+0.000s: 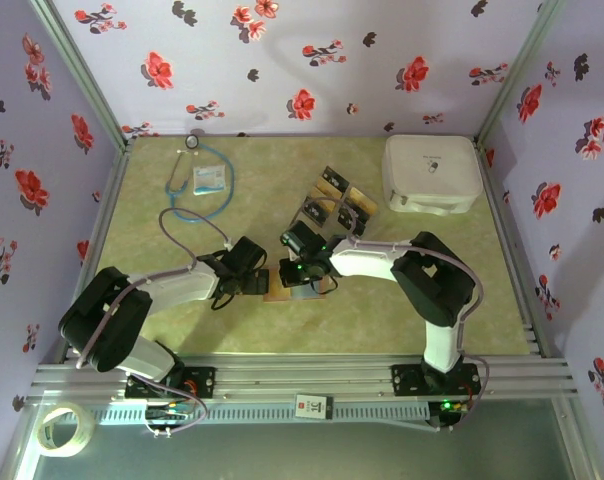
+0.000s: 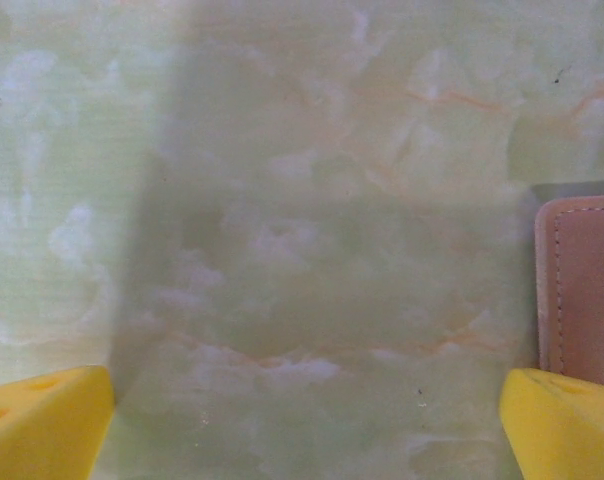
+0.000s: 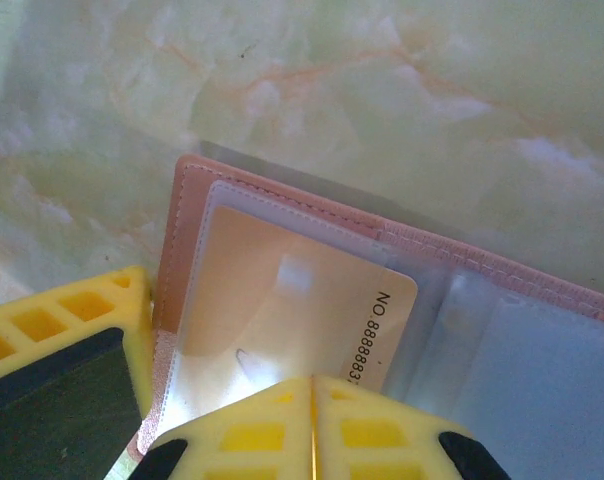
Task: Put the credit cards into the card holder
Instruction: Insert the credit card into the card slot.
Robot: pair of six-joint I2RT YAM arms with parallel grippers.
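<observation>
I see my right pincer [image 3: 312,400], pressed together, against a tan card [image 3: 302,300] in the open wallet [image 3: 189,210] (clear sleeve); left pincer [image 2: 304,418] spread above the table [image 2: 282,200].

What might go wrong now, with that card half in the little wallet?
1. The right gripper, closed, meets the near edge of the tan card, which looks only partly inside the card holder. A push may slide the holder across the table instead of seating the card.
2. The left gripper hangs open with one finger against the holder's left edge, so only that finger seems to steady it.
3. The closed tips could slip off the thin card edge.
</observation>
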